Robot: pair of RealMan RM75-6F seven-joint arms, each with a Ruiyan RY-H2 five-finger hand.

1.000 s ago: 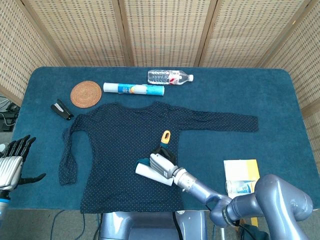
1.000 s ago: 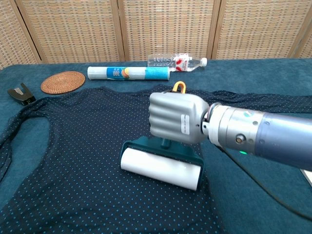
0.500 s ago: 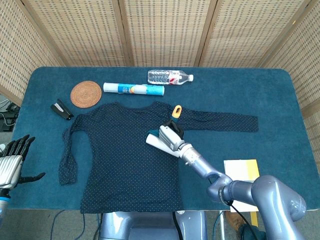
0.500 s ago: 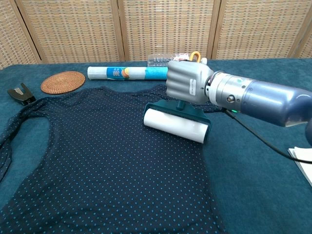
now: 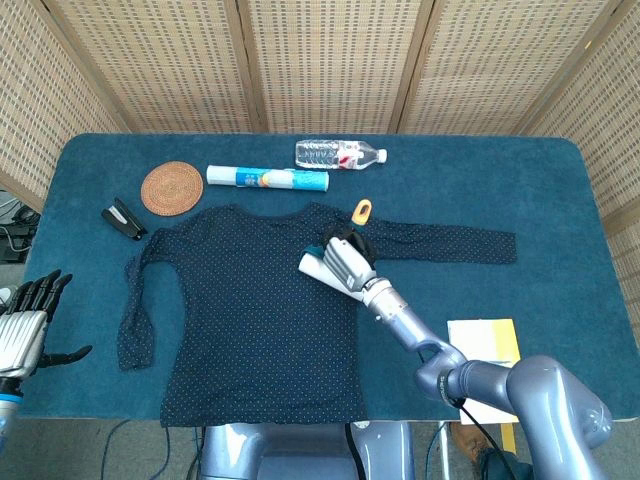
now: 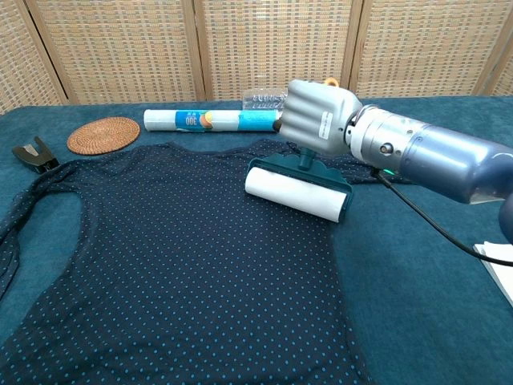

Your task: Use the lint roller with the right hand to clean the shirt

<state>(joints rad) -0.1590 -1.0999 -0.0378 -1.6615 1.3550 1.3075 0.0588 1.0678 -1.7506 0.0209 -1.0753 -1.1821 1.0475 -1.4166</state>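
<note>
Right hand [image 6: 321,117] wrapped around the handle of the lint roller [image 6: 298,191], fingers closed tight on it. White roll pressed on the shirt [image 5: 250,310] near its upper right part, just below the collar side — tilted a little, right end nearer the camera in the chest view. Orange loop at the handle's end poking up past the hand. Shirt spread flat on the blue table [image 5: 560,200], dark with small dots, one sleeve stretched out to the right, the other folded down along the left edge.

Left hand [image 5: 22,325] off the table's left edge, holding nothing, fingers apart and pointing up.

Behind the shirt: a round woven coaster [image 5: 172,187], a rolled tube with blue print [image 5: 267,179], a water bottle [image 5: 340,154] lying on its side. Black clip [image 5: 123,217] near the left shoulder. Yellow-and-white booklet [image 5: 482,352] well to the right — partly behind the right arm.
</note>
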